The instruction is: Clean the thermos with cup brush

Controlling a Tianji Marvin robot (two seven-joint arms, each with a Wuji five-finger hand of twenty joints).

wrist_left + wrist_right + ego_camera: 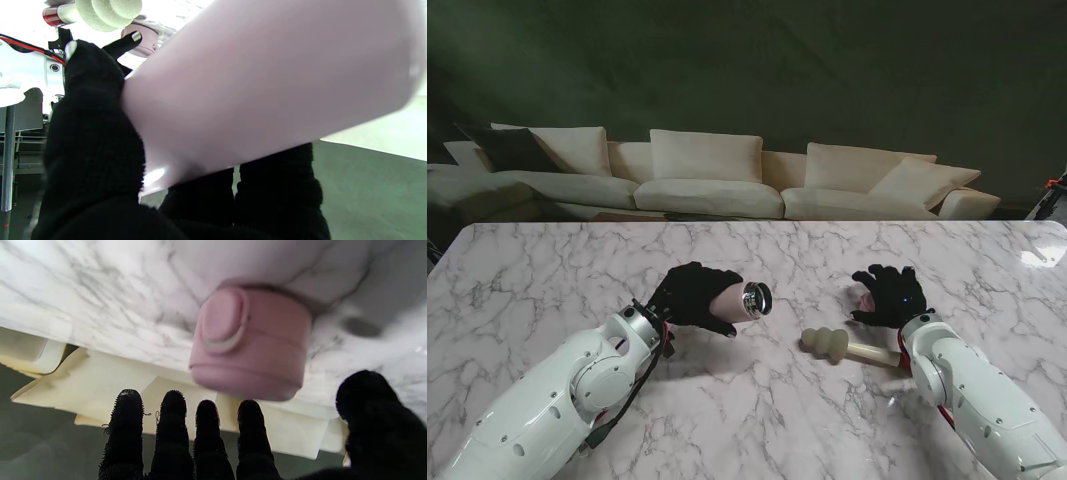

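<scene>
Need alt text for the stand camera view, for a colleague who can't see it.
The left hand holds a pink thermos on its side, open mouth toward the cup brush lying on the marble table. The right hand, open, hovers at the pink lid.

Dim backdrop, overexposed wrist highlights, close-range blur

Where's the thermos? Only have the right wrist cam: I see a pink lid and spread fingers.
Observer: In the left hand. The thermos is held sideways.
Operator: Mouth capped?
Observer: No, the steel mouth is open and points toward the right hand.
Operator: Brush?
Observer: The cup brush lies on the table between the arms, ungrasped, with its handle end beside the right wrist.
</scene>
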